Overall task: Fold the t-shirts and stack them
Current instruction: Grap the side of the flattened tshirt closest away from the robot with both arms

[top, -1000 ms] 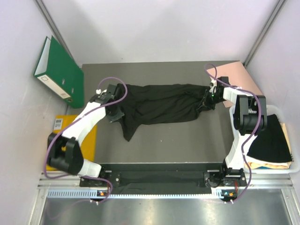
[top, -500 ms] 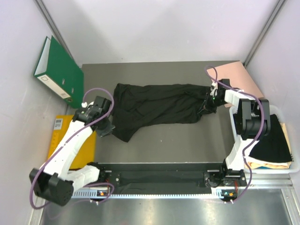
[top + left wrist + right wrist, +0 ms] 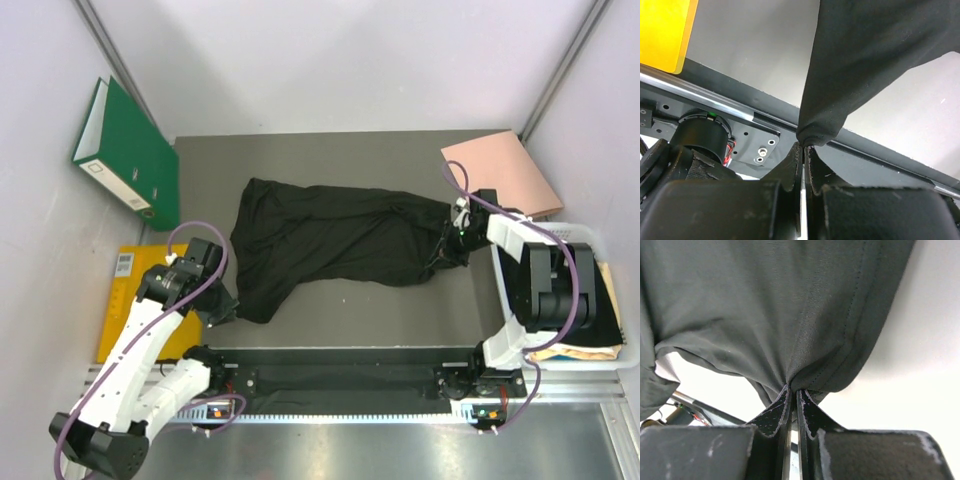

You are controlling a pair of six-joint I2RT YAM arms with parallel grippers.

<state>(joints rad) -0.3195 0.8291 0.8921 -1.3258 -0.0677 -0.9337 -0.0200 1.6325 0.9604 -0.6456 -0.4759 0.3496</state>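
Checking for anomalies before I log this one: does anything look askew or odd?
The black t-shirt is pulled into a crumpled band between the left gripper and right gripper, not spread flat. The green binder leans tilted against the left wall.

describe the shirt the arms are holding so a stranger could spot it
Find the dark grey tabletop between the arms. Across its middle stretches a black t-shirt, its ends pinched by the left end effector and right end effector. Unlike the clothes in the white bin, it lies unfolded.
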